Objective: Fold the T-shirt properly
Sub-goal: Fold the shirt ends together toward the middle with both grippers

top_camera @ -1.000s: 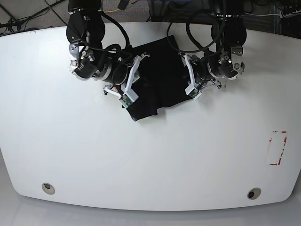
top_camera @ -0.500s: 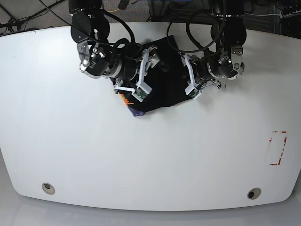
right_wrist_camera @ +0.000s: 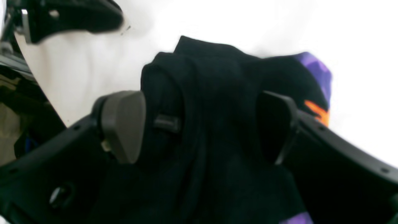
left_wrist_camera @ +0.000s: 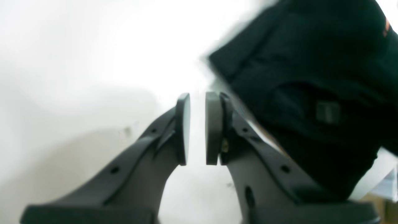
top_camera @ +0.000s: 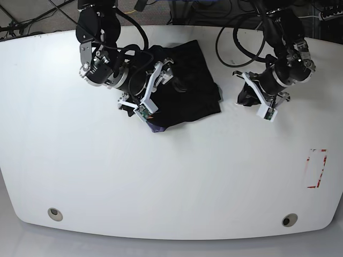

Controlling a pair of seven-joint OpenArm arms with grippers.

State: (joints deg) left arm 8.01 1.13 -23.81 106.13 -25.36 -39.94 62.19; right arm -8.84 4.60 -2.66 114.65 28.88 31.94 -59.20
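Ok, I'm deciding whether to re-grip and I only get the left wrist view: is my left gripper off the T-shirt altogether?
Observer: Yes. In the base view the left gripper is over bare table, apart from the black T-shirt.
Operator: Where's the other arm?
Observer: The right gripper is well above the shirt, jaws wide open with nothing between them.
Operator: Any print showing?
Observer: The right wrist view shows a purple and orange print at the bundle's far edge.
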